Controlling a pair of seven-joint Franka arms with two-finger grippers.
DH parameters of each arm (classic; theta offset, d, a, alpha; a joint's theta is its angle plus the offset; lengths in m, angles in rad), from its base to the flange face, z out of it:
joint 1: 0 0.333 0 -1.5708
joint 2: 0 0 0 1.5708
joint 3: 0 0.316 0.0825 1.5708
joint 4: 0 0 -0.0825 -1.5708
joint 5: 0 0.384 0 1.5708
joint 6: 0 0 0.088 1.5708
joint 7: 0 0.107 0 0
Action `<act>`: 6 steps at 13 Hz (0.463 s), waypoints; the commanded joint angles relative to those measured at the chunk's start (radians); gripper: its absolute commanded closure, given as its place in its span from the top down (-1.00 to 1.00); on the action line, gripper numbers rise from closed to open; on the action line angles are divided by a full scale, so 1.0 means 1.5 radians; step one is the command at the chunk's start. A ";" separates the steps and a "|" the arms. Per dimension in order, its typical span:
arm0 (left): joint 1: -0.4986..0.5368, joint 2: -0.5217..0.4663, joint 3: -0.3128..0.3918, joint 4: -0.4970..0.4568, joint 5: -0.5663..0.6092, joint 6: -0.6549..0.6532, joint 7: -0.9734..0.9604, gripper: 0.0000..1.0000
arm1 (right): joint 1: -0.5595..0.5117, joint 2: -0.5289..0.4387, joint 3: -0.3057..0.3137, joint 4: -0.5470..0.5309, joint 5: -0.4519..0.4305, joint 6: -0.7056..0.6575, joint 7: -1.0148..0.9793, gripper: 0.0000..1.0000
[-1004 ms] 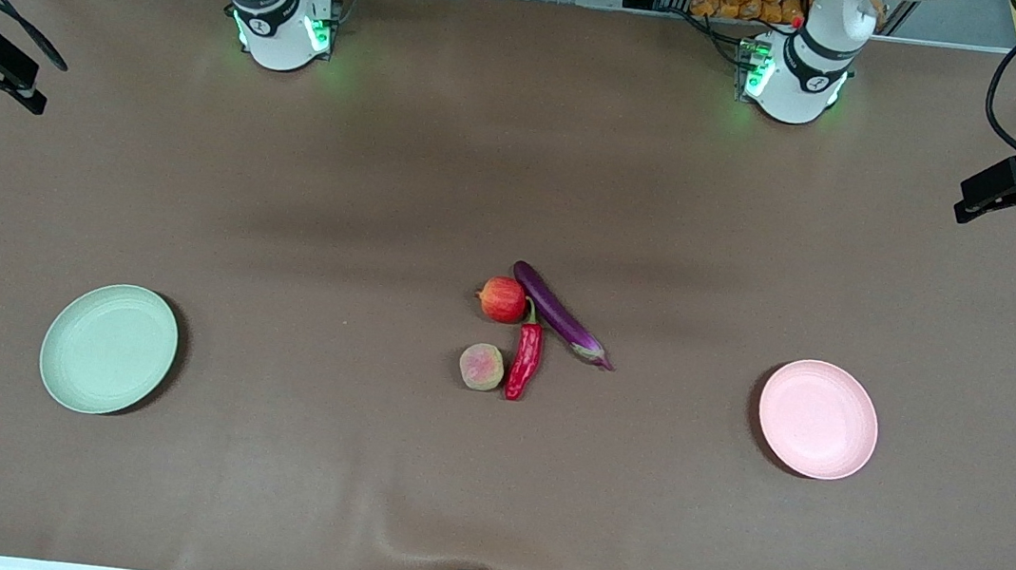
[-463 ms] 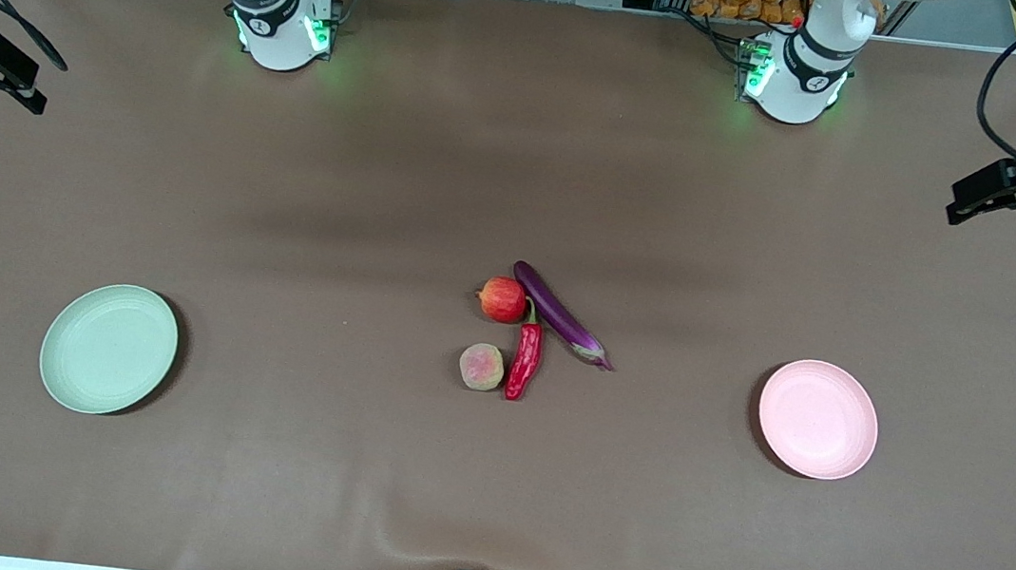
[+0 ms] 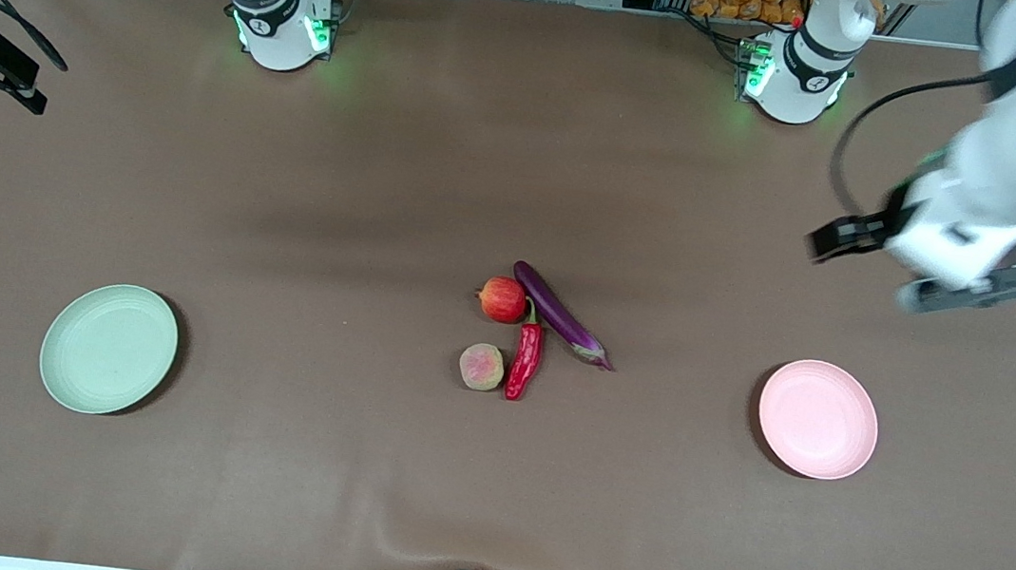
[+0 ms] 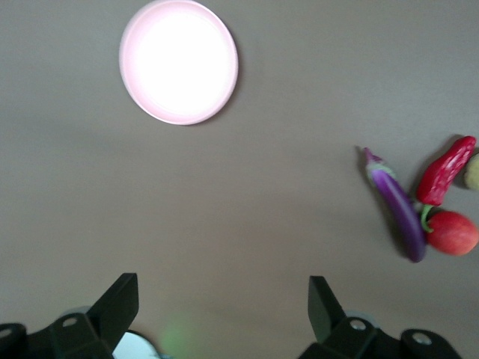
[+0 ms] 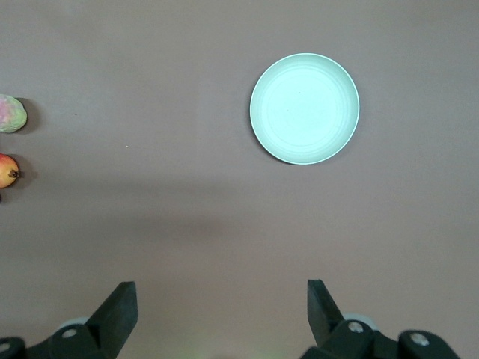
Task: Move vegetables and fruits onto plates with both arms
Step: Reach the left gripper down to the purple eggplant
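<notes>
A: Eggplant (image 3: pixel 559 313) — which way's it lying?

B: Long axis runs diagonal. Rounded end points toward the robot bases, next to the apple (image 3: pixel 502 300); stem end is nearer the front cam and angled toward the left arm's end of the surface (image 3: pixel 486 474).

A: Chili (image 3: pixel 525 356)?

B: Long axis roughly straight toward the front cam. Green stem up between apple and eggplant, tip nearest the cam. Peach (image 3: pixel 481 366) sits just beside it, toward the right arm's end.

A: Plates?

B: Green plate (image 3: pixel 108 349) at the right arm's end, pink plate (image 3: pixel 818 419) at the left arm's end. Both well apart from the produce, nothing on either. Bare brown surface between.

A: Grippers?

B: Left gripper (image 4: pixel 223 298) is up in the air over bare surface, btw pink plate and its own base; fingers (image 4: pixel 120 297) spread wide, holding nothing. Right gripper (image 5: pixel 221 299) waits over the surface edge at its own end, fingers (image 5: pixel 121 300) also spread, nothing in them. Its wrist view takes in the green plate plus peach and apple at the edge.

A: Any writing?

B: None readable.
</notes>
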 commanded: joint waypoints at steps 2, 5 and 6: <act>-0.072 0.090 0.001 -0.014 0.002 0.104 -0.175 1.00 | -0.001 0.003 0.001 0.008 0.001 -0.006 0.007 1.00; -0.129 0.157 0.001 -0.032 0.004 0.208 -0.295 1.00 | -0.001 0.003 0.002 0.008 0.001 -0.006 0.006 1.00; -0.146 0.178 0.001 -0.032 0.003 0.234 -0.335 1.00 | -0.001 0.003 0.002 0.008 0.001 -0.006 0.006 1.00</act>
